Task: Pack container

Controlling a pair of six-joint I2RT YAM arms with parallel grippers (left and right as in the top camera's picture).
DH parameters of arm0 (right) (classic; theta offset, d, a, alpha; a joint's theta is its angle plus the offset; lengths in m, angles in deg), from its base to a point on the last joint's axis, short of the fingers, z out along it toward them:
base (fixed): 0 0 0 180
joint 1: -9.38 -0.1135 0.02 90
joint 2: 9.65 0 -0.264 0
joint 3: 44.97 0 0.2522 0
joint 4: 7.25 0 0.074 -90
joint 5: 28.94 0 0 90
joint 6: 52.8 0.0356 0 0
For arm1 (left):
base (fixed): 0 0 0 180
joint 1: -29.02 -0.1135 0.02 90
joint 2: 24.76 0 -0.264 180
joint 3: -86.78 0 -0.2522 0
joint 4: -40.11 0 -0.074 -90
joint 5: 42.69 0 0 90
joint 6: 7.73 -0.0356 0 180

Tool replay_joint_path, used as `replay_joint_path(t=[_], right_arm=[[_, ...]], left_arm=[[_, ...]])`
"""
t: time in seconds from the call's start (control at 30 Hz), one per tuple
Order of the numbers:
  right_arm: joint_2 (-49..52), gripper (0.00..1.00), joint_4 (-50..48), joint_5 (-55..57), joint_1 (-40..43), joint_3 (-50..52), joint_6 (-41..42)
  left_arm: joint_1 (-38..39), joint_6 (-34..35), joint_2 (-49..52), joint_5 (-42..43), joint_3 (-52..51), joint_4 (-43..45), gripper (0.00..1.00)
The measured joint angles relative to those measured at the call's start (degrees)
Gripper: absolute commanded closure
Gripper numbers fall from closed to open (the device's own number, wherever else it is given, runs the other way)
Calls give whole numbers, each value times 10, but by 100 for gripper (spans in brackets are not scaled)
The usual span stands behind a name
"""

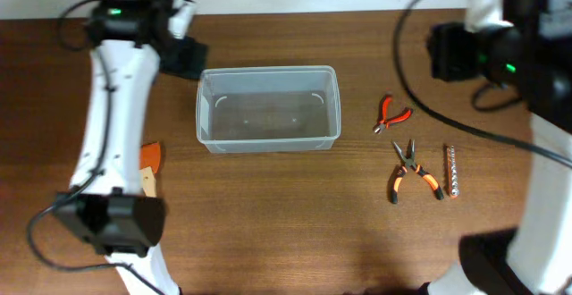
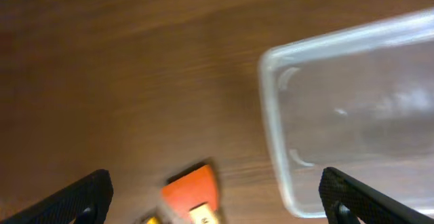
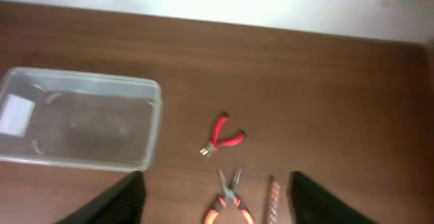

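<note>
The left hand (image 2: 217, 207), spread wide, should be lowered squarely over the orange tool (image 2: 193, 191) near the container (image 2: 271, 115).

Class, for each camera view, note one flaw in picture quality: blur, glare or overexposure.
Overhead: fairly sharp, faint reflections in the tub. Left wrist: smeared wood grain, orange tool soft. Right wrist: washed-out white band above the table, red pliers slightly soft.

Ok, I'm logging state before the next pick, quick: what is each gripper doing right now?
Left gripper: open, holding nothing.
Right gripper: open, holding nothing.
</note>
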Motion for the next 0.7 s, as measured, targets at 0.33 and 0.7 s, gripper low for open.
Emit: replay_joint_path(t=[0.33,0.7], right_arm=[[-57,23,-51,2,29,194,31],[152,32,-170,-35,82,297,51]], left_arm=[[-146,21,-107,11,6,-23,1],[-179,23,-113,90,1,-42,1]])
